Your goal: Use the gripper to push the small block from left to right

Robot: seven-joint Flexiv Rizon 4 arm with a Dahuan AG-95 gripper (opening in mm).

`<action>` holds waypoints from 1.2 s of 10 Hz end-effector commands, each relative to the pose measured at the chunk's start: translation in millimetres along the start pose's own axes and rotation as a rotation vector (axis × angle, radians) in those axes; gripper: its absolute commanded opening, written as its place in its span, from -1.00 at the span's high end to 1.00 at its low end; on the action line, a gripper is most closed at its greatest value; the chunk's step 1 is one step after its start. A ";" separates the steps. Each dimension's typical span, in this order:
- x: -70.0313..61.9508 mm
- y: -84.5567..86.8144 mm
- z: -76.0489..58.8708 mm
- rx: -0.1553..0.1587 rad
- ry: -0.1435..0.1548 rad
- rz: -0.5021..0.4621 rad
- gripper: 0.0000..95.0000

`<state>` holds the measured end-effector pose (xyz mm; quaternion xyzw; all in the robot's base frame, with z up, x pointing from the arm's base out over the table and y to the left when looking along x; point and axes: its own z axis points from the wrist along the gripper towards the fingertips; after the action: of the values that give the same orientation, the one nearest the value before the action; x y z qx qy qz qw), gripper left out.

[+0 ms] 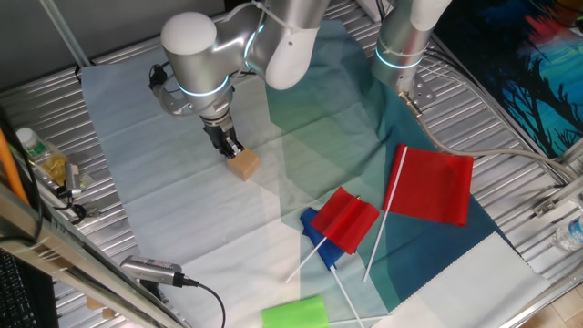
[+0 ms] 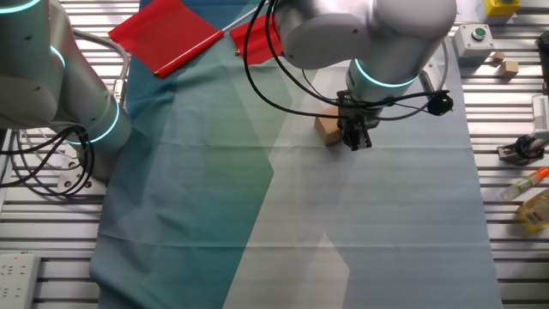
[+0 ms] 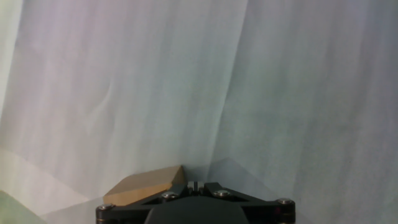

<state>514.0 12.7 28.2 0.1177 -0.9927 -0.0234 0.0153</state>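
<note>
The silver-grey arm with the glowing cyan ring reaches down steeply over the cloth [image 1: 182, 210], its wrist nearly vertical, so that the gripper [image 1: 230, 147] points straight at the table. The black fingers are drawn together with no visible gap between them and hold nothing; in the hand view the gripper [image 3: 194, 185] shows only as a closed black tip at the bottom edge. The small block [image 1: 243, 164] sits flat on the pale part of the cloth, touching the side of the fingertips. From the other fixed view the small block [image 2: 327, 126] lies just beside the gripper [image 2: 356, 142]. It is a plain light-brown wooden cube; the small block [image 3: 146, 185] shows smooth, unmarked faces.
</note>
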 end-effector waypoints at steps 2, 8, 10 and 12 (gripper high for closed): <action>0.2 -0.5 -0.1 0.002 0.000 0.004 1.00; 0.3 -0.6 -0.1 0.019 -0.014 -0.019 1.00; 0.3 -0.6 -0.1 0.017 -0.013 -0.055 1.00; 0.3 -0.6 -0.1 0.018 -0.006 -0.074 1.00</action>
<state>513.8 12.1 28.3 0.1559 -0.9876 -0.0153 0.0103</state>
